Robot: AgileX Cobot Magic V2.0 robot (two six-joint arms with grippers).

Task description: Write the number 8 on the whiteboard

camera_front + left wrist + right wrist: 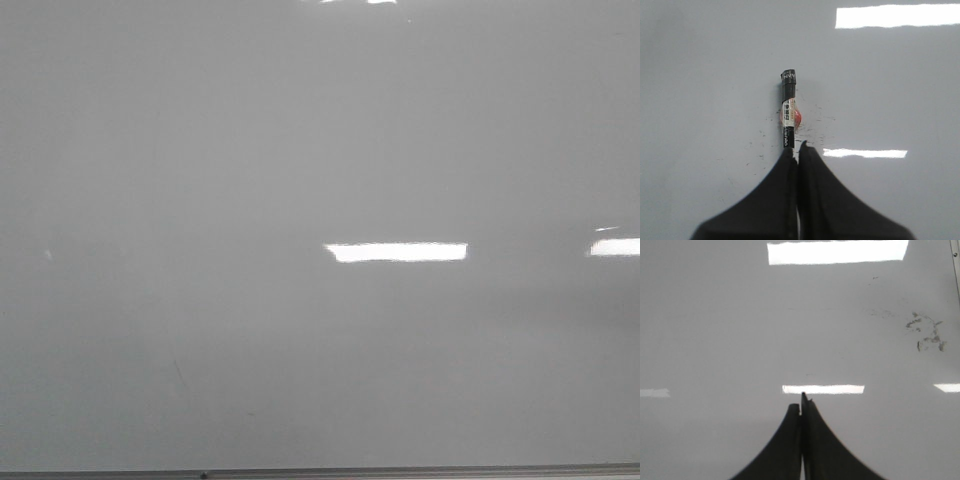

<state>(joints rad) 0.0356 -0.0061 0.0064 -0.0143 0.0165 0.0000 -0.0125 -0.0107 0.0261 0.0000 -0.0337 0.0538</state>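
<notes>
The whiteboard (300,150) is a glossy pale grey surface that fills the front view, and neither gripper shows there. No number 8 is visible in any view. In the left wrist view my left gripper (796,150) is shut and empty, short of a black marker (788,107) with a white label and a red spot. The marker is beyond the fingertips, with small black specks (815,131) scattered round it. Whether its tip touches the board I cannot tell. In the right wrist view my right gripper (801,407) is shut and empty over the board (715,330).
A thin metal edge (400,470) runs along the bottom of the board in the front view. Bright rectangular light reflections (396,252) lie on it. Faint dark smudges (927,332) and a board edge (956,270) show in the right wrist view.
</notes>
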